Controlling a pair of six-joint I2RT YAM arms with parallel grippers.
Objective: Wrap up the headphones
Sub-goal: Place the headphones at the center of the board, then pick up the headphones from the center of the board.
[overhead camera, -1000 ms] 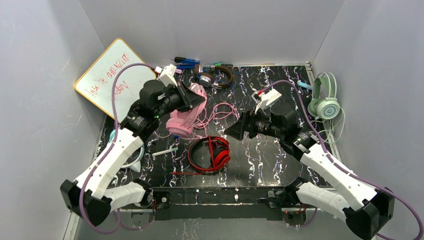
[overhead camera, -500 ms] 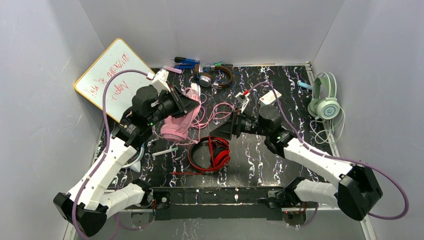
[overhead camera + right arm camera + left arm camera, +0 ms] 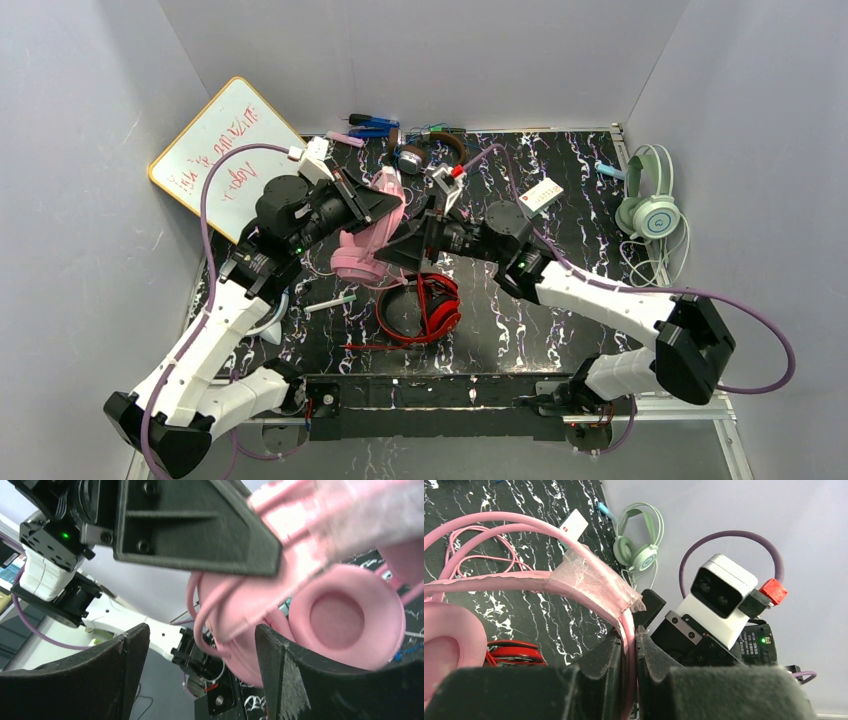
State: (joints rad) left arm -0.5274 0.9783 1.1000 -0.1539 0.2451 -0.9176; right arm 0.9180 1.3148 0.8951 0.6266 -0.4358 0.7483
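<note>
While the left tool [image 3: 627, 649] clamps pink headphones [image 3: 446, 645], three rest — red [image 3: 425, 306], brown [image 3: 410, 158], mint [image 3: 650, 212].

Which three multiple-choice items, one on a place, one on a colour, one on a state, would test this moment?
1. Where do the mint-green over-ear headphones lie on the black marbled table?
A) right edge
B) near edge, centre
C) far left corner

2. What colour are the padded over-ear headphones that the left claw clamps?
A) red
B) pink
C) teal

3. How is the right claw?
A) shut on a cord
B) shut, holding nothing
C) open

1 A: they lie by the right wall.
2 B: a pink band sits between the fingers.
3 C: its fingers stand wide apart.
</note>
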